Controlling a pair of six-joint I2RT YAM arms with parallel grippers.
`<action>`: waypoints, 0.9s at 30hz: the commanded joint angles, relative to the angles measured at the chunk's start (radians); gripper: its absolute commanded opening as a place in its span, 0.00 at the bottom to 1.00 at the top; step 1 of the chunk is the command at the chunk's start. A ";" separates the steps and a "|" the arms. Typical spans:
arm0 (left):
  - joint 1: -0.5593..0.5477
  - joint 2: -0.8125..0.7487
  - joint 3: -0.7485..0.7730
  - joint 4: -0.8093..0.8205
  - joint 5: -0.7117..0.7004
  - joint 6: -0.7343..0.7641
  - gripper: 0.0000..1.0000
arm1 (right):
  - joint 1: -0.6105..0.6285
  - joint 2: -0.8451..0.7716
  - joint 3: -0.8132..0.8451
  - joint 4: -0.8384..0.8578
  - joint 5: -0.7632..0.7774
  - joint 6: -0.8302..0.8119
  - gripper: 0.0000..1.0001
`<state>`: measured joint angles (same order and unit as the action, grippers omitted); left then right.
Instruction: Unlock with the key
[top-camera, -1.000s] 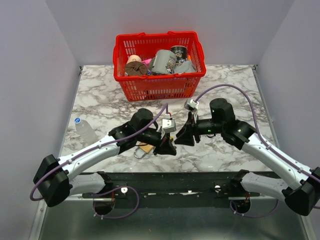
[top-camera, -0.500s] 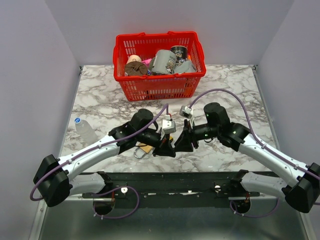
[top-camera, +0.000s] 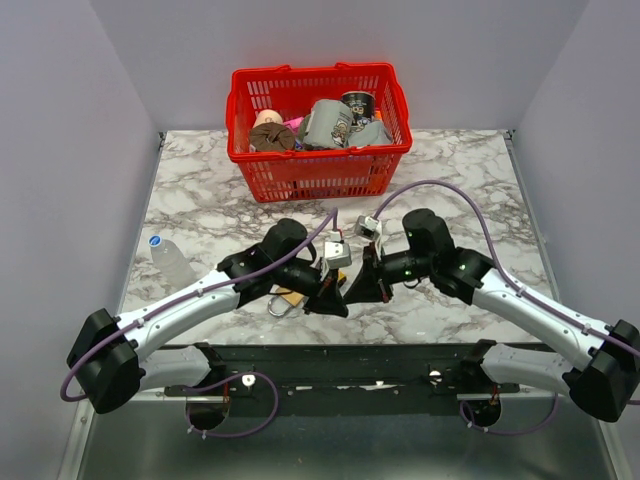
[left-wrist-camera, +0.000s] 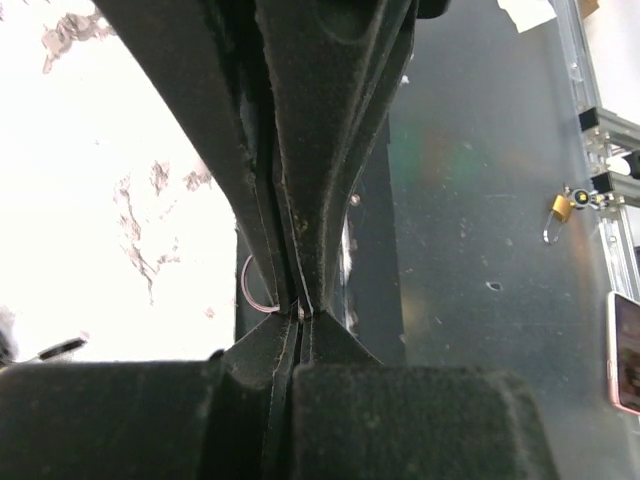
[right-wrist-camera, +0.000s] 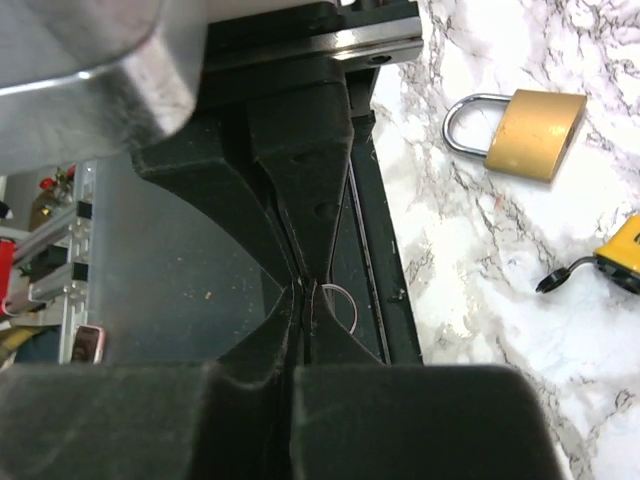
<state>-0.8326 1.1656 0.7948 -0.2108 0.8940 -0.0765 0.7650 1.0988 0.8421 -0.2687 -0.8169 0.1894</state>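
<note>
Left gripper (top-camera: 337, 297) and right gripper (top-camera: 355, 290) meet tip-to-tip beside brass padlock (right-wrist-camera: 527, 133), both pinched shut. The key (right-wrist-camera: 342, 302) (its ring, probably) sits between them, holder unclear. Unlocking not begun.

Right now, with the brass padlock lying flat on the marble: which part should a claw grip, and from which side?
Grip the plain brass padlock by its rectangular body, not the thin curved steel shackle. It lies flat on the marble table, so come straight down from above. Close the claw across the two side edges that run along the shackle's legs.
</note>
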 joint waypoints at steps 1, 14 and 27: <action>-0.007 -0.014 0.024 0.054 -0.007 0.009 0.00 | 0.016 0.003 -0.054 0.071 0.042 0.031 0.01; 0.015 -0.156 -0.023 0.114 -0.274 -0.049 0.93 | 0.013 -0.019 -0.115 0.200 0.365 0.180 0.01; 0.046 -0.325 -0.052 0.292 -0.583 -0.253 0.99 | -0.067 -0.105 -0.181 0.529 0.401 0.340 0.00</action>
<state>-0.7986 0.9234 0.7773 -0.0921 0.4679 -0.1905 0.7197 0.9970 0.6937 0.0578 -0.4118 0.4404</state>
